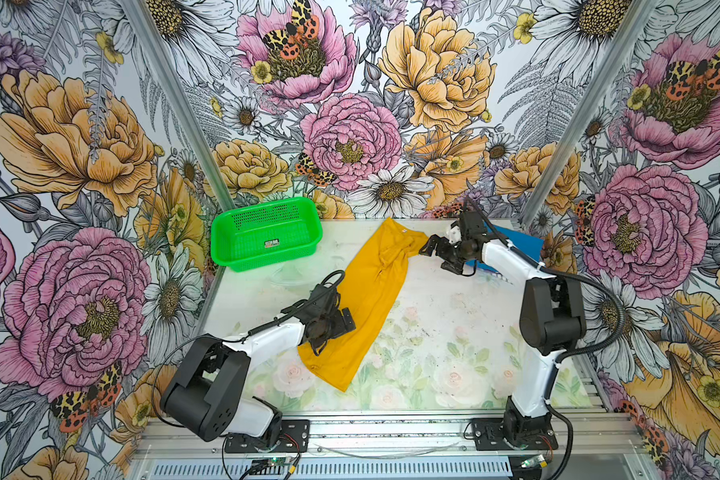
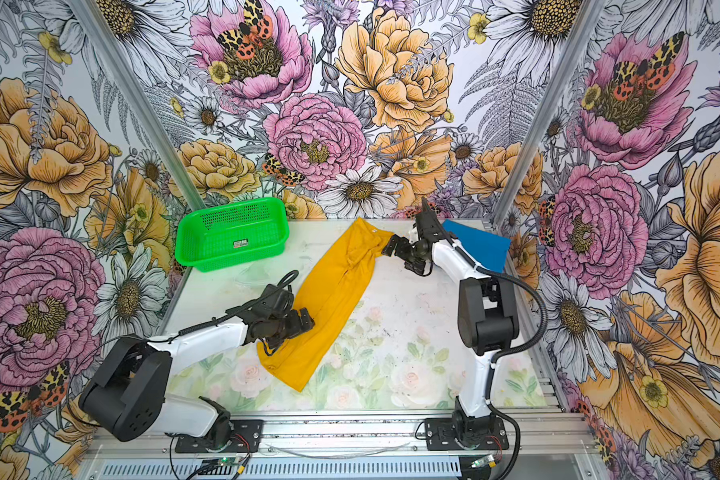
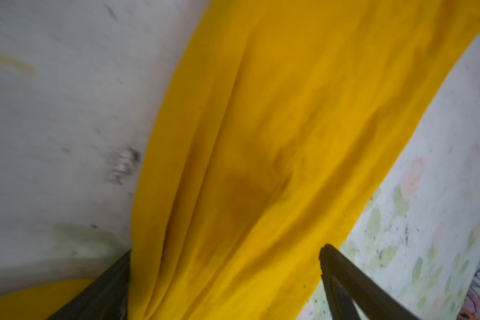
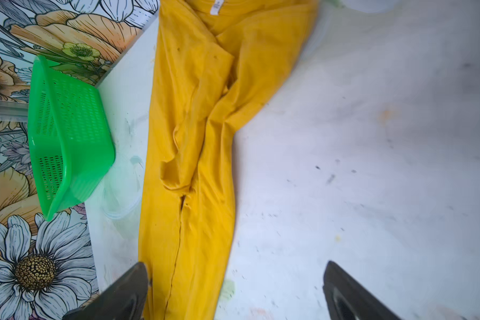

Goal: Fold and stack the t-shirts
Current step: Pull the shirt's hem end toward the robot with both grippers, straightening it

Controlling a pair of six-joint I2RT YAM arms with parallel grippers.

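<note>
On the floral-printed table (image 1: 454,332), the mustard-yellow t-shirt (image 1: 371,299) (image 2: 329,299) is lying as a long, narrow, creased band, running slantwise from the far middle towards the near left. At the far right corner the blue t-shirt (image 1: 520,245) (image 2: 483,245) is lying flat, partly hidden behind the right arm and well apart from the yellow one. The green perforated basket (image 1: 267,255) (image 4: 67,133) is sitting at the far left corner, near the yellow shirt's collar end but not touching it.

The left gripper (image 1: 337,332) (image 3: 225,249) is hanging over the near end of the yellow shirt (image 3: 261,138), its jaws spread wide with the cloth running between them; whether they are touching it cannot be told. The right gripper (image 1: 435,255) (image 4: 236,264) is hovering just beside the collar end, jaws likewise spread and holding nothing, with one finger over the edge of the yellow shirt (image 4: 194,138). A small white label (image 4: 215,7) is showing at the collar.
</note>
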